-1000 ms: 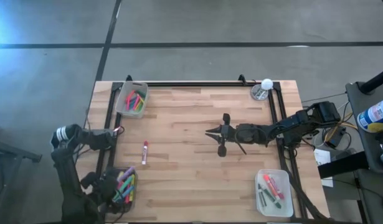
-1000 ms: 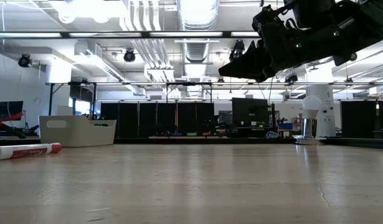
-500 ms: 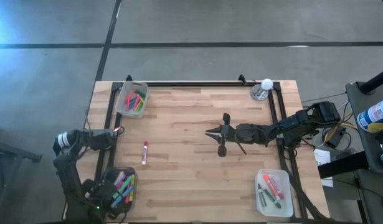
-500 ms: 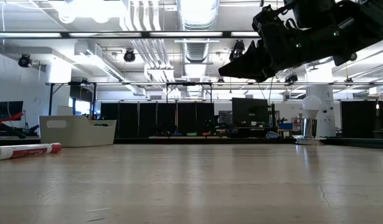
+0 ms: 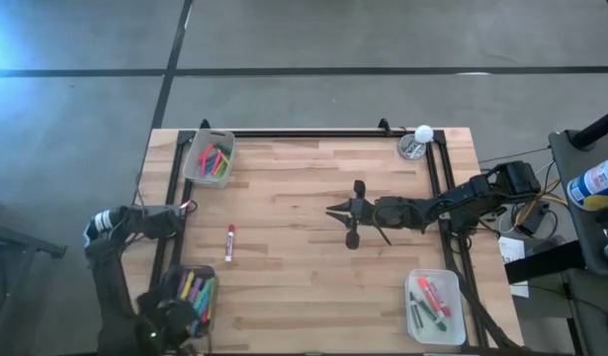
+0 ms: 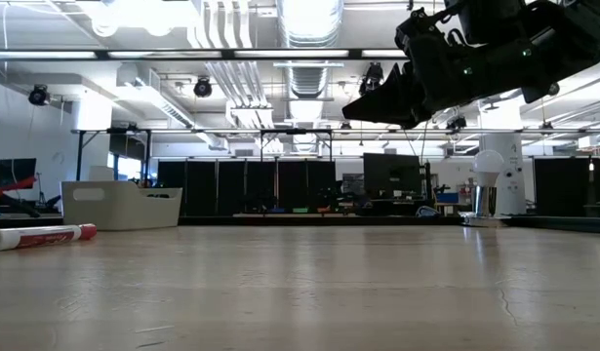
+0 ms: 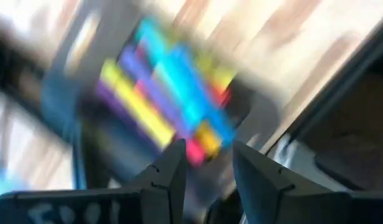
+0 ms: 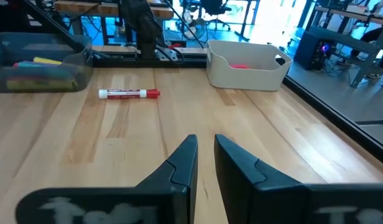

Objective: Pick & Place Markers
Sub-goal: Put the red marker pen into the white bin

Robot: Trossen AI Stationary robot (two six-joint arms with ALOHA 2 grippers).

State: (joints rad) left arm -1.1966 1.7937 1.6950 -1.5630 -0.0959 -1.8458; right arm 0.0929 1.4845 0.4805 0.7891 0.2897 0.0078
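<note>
While left claw (image 7: 203, 165) hovers over near-left bin (image 5: 192, 294), fingers stand apart, nothing between them; looks like drop point for sorted markers (image 7: 166, 93). Bin holds yellow, blue, purple, pink sticks. Right claw (image 8: 204, 152) waits mid-table, fingers nearly together, empty, aimed toward lone red-capped marker (image 5: 229, 241) lying on bare wood. Far-left bin (image 5: 209, 156) holds pink, green markers; near-right bin (image 5: 435, 306) holds red, green ones.

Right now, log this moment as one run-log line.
left hand: open above bin of markers | right hand: idle mid-table, holds nothing | loose marker: lying on table
</note>
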